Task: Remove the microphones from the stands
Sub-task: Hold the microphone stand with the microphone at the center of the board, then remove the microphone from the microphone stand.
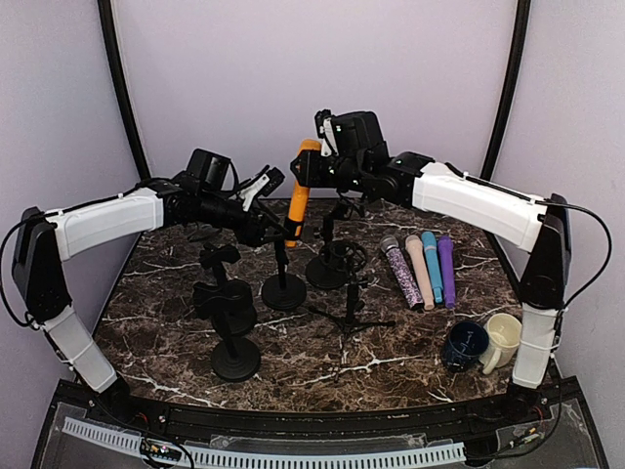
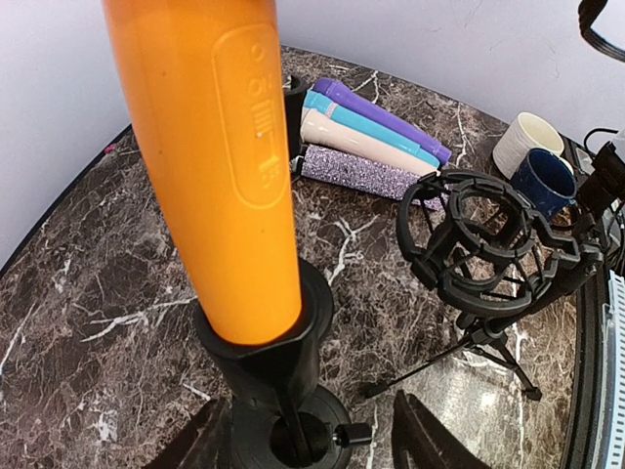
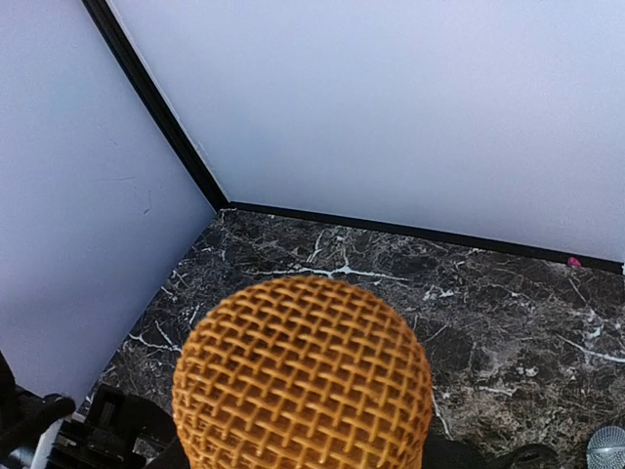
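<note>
The orange microphone [image 1: 298,200] sits clipped in the stand [image 1: 283,288], mid-table. Our left gripper [image 2: 308,440] straddles the clip [image 2: 264,357], unclenched. The right gripper [image 1: 306,166], coming from between 3 and 4 o'clock, perhaps holds the head [image 3: 303,381]; we cannot tell. We should pull straight along its axis.

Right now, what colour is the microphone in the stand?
The microphone is orange, clearest in the left wrist view.

a table [image 1: 176,322], arm bases at its near edge. near the middle, a microphone [image 1: 298,195] stands upright in a stand [image 1: 283,291]. the left gripper [image 1: 273,233] is at the stand's clip, from the left; the right gripper [image 1: 305,164] is at the microphone's top, from the right. just right of the stand is a shock mount [image 1: 342,256], with a tripod [image 1: 352,318] before it. two more stands [image 1: 234,363] sit left and nearer. four mics [image 1: 422,269] lie side by side at right, two cups [image 1: 483,342] nearer.
</note>
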`<state>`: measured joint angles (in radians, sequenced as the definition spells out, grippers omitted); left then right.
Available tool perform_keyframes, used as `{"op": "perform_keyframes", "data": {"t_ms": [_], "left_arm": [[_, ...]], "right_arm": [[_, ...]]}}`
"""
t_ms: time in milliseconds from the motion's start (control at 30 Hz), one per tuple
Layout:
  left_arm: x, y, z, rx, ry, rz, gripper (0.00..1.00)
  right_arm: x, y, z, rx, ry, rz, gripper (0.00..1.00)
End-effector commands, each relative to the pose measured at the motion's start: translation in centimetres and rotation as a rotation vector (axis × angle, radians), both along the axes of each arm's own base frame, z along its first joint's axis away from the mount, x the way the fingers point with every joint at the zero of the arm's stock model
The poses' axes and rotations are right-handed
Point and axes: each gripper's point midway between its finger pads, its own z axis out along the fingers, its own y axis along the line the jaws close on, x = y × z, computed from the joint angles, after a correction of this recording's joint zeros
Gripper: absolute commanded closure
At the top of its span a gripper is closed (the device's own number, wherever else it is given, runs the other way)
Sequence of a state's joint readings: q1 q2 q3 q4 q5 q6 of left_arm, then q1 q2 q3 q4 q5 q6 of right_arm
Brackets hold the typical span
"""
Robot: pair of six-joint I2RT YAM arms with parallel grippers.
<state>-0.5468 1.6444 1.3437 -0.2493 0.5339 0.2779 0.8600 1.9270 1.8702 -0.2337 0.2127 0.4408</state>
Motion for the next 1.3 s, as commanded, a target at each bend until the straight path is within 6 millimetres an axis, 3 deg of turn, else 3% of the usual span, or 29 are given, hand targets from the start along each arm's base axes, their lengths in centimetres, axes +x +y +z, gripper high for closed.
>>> {"op": "perform_keyframes", "data": {"t_ms": [0,200,400,633,1033,1267], "left_arm": [[-0.2,-0.2,0.5,0.014,-0.009,-0.029,0.41],[0.3,-0.1,-0.6,0.055,-0.012,-0.015,0.44],[0.4,0.0,-1.4,0.076,-0.009,-0.01,0.6],[0.6,0.0,-2.0,0.086,-0.015,-0.002,0.59],[0.4,0.3,-3.0,0.103,-0.01,0.003,0.88],[-0.1,0.5,-3.4,0.107,-0.004,0.006,1.0]], "right_arm": [[0.5,0.2,2.5,0.058,-0.052,0.004,0.64],[0.2,0.0,2.9,0.063,-0.061,0.011,0.74],[-0.1,-0.1,2.9,0.061,-0.064,0.017,0.79],[-0.5,-0.1,3.1,0.054,-0.075,0.017,0.81],[-1.5,-0.8,4.5,0.066,-0.112,-0.012,0.89],[-2.0,-1.2,5.3,0.067,-0.137,-0.026,1.0]]}}
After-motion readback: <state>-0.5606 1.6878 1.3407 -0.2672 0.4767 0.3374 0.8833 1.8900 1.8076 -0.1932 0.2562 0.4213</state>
